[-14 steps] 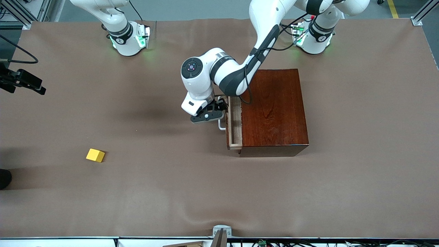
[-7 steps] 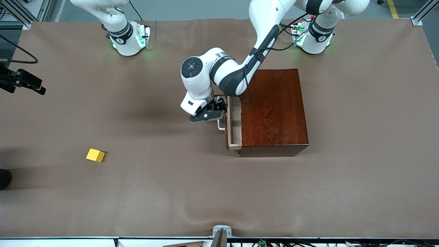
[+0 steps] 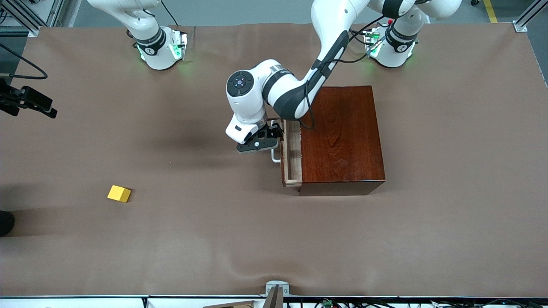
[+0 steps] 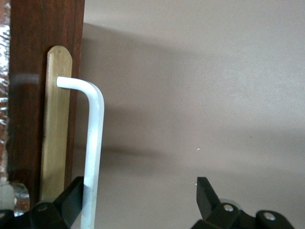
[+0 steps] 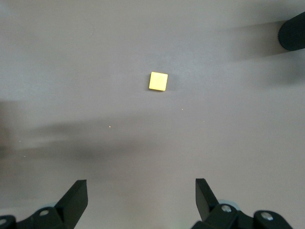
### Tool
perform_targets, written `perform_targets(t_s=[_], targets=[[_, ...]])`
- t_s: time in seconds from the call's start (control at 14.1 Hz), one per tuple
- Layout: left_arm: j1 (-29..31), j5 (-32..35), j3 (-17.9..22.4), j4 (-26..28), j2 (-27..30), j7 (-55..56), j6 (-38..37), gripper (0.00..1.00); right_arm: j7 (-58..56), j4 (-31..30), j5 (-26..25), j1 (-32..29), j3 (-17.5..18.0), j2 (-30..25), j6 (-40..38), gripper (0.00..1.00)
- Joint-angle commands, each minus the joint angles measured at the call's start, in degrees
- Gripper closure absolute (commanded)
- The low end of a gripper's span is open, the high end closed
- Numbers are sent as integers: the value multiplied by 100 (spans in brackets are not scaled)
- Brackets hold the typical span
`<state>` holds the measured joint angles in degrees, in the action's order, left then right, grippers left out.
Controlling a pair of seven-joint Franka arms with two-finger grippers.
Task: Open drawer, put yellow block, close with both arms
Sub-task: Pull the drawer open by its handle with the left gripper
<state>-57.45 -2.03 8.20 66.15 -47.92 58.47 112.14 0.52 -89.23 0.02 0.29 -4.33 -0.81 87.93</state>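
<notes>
Moved: over the last second the drawer has slid a little farther out of the mahogany box, drawn toward the right arm's end of the tabletop. The left gripper went with it, and we see almost no shift in the latest half of that second.
Meaning: we judge the opening step to be underway but far from done. Only a narrow strip of pale tray shows, and that looks too slim to drop a cube into.
Left gripper: jaws spread wide and clamping nothing. One finger is hooked between the drawer front and the white handle, touching the bar, so we pull by hooking, not by pinching.
Right gripper: the right gripper is wide apart and empty, waiting high over the tabletop.
Yellow block: the yellow block lies on the tabletop, well apart from the box, toward the right arm's end and nearer the front camera, untouched.
Next: we expect more pull is needed before the block goes in.
</notes>
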Motion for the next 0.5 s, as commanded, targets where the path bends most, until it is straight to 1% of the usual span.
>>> perform_targets(t_s=[0.0,0.43], targets=[[-47,-175,-99,-242,-182,15,888,0,10,64,15,-82,55,-16,-66,0],[-82,-175,-99,-234,-147,173,888,0,10,64,15,-82,55,-16,-66,0]])
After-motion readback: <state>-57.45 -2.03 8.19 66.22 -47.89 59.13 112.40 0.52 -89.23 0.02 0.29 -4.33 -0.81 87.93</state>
